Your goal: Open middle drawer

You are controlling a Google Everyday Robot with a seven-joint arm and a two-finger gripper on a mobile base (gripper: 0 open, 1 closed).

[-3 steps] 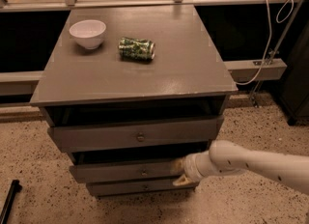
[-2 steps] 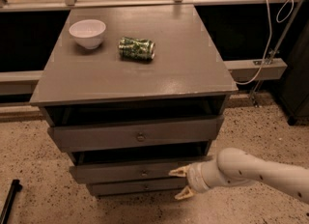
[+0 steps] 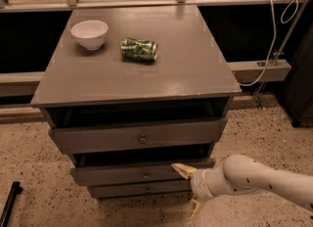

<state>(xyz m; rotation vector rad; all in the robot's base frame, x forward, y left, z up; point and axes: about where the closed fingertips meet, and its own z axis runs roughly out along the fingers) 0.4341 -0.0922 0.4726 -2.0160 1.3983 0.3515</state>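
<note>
Your gripper [image 3: 183, 191] sits low at the front right of the cabinet [image 3: 171, 74], fingers spread apart, the upper finger [image 3: 182, 170] at the top edge of the middle drawer [image 3: 112, 176]. That drawer stands slightly out beneath the top drawer [image 3: 98, 139], with a dark gap above it. A bowl [image 3: 90, 33] and a can [image 3: 139, 50] rest on the cabinet.

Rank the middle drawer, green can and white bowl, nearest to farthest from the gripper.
The gripper hangs low at the cabinet's front right.
1. middle drawer, right beside it.
2. green can, on top, centre.
3. white bowl, on top, back left.
</note>
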